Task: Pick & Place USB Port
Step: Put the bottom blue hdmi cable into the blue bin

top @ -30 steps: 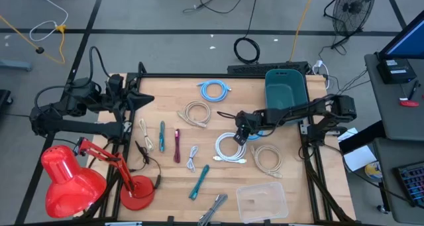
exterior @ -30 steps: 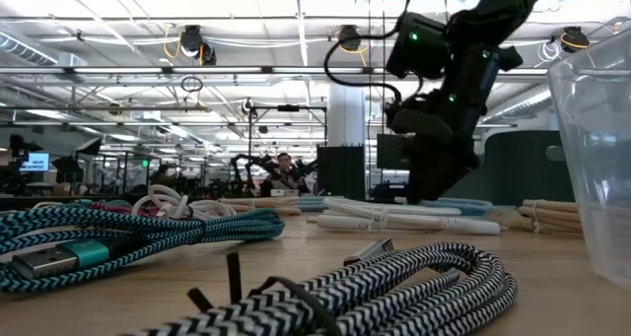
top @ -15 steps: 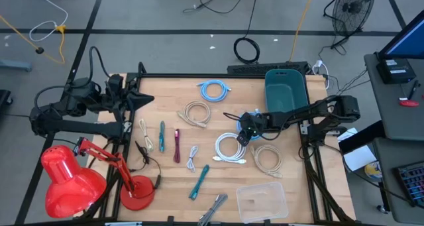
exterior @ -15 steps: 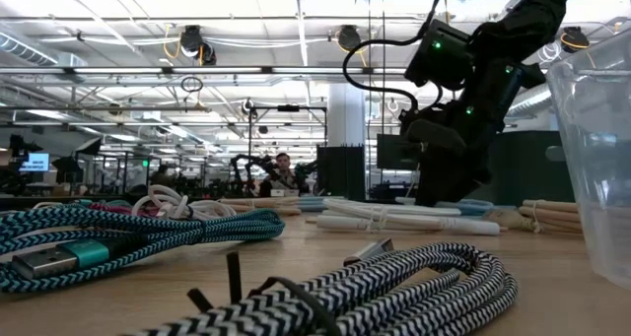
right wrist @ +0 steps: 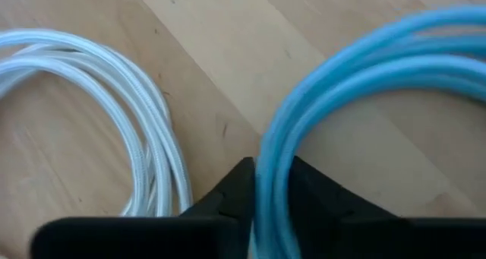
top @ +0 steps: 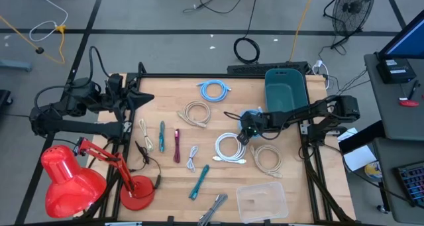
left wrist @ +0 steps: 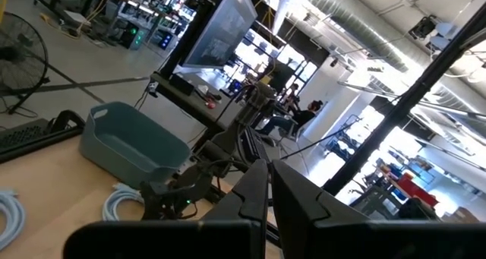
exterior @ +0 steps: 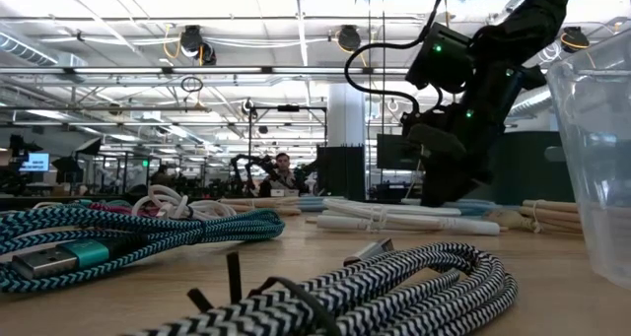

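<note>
change — right tool (right wrist: 258,194) has just pinched shut on the light-blue cable coil (right wrist: 357,84) beside the white coil (right wrist: 114,115) | place — mid-table (top: 172,100), near teal bin (top: 286,93) | meaning — pick made, lift next | left tool (left wrist: 269,191) together, parked at table's left edge

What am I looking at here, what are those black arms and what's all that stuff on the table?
These are two robot arms at a wooden table, each ending in a two-finger gripper. One picture looks straight down, one looks level across the tabletop, and two come from cameras on the wrists. Coiled cables lie about, with a teal bin, a clear tub and a red lamp. The right gripper is down on the table, its fingers closed on a blue cable beside a white cable. The left gripper waits, shut, at the table's far left corner.
</note>
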You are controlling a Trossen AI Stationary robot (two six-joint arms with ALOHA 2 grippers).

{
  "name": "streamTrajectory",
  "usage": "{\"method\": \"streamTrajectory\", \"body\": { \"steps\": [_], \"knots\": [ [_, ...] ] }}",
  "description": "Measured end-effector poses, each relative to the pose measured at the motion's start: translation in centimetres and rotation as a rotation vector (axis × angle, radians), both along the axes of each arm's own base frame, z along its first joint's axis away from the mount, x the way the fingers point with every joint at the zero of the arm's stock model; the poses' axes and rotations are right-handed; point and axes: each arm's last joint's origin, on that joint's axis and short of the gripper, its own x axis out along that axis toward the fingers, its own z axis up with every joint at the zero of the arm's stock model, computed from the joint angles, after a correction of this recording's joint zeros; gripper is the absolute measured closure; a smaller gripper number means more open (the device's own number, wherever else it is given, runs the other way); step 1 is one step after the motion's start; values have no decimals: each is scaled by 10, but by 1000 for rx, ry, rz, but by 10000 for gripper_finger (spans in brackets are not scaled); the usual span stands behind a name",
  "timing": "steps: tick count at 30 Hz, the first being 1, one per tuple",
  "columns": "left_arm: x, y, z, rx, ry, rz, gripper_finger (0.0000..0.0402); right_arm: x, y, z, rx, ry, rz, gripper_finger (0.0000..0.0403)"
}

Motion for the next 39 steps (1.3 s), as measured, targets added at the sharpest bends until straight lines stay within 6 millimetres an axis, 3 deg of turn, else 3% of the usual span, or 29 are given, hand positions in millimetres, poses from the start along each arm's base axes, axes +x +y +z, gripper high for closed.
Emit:
{"method": "streamTrajectory", "body": {
  "steps": [4, 10, 13, 18, 24, 28, 32, 36, 39],
  "knots": [
    [0, 0, 0, 1, 0, 2, 380, 6, 1, 2, 41, -73, 12, 391],
    [3, 1, -1, 1, 12, 26, 380, 16, 3, 9, 130, -183, 26, 391],
    [5, 1, -2, 1, 19, 26, 380, 28, 3, 21, 129, -233, 53, 394],
    [10, 2, -3, 0, 35, 25, 380, 55, 1, 57, 79, -357, 119, 394],
    [15, 2, -5, -3, 55, 17, 380, 86, -8, 121, -5, -473, 144, 394],
    [15, 1, -5, -2, 54, 0, 380, 96, -11, 163, -115, -475, 137, 394],
    [15, 0, -5, -3, 54, -16, 380, 89, -15, 198, -236, -327, 80, 394],
    [15, -3, -5, 1, 54, -43, 380, 59, -20, 232, -431, -126, -49, 394],
    [15, -5, -5, 9, 56, -55, 380, 24, -29, 248, -506, -5, -216, 394]
  ]
}}
